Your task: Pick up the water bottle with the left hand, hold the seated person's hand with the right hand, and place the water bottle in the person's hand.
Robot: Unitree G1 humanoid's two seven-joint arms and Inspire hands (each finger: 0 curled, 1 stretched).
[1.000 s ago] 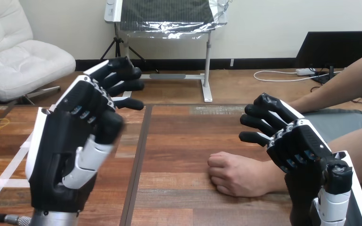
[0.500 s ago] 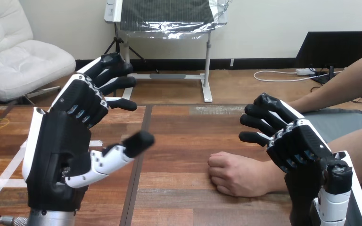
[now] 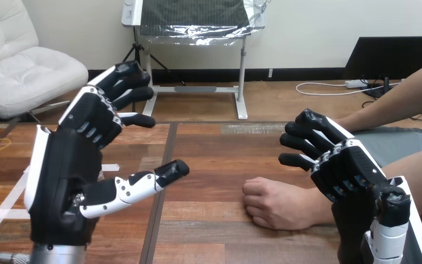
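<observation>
Since a second ago the thumb (image 3: pixel 143 184) of my left robot hand (image 3: pixel 63 170) has swung out from the palm and now juts toward the middle of the table (image 3: pixel 214 148); my right robot hand (image 3: pixel 351 170) has kept its place. Nearest me, the left robot hand is raised, fingers loosely bent, holding nothing. The right robot hand, fingers loosely bent and empty, stands over the person's wrist. Just left of it the person's hand (image 3: pixel 277 203) rests on the table as a fist.

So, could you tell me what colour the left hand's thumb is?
On the left hand, white with black tip; head view.
</observation>
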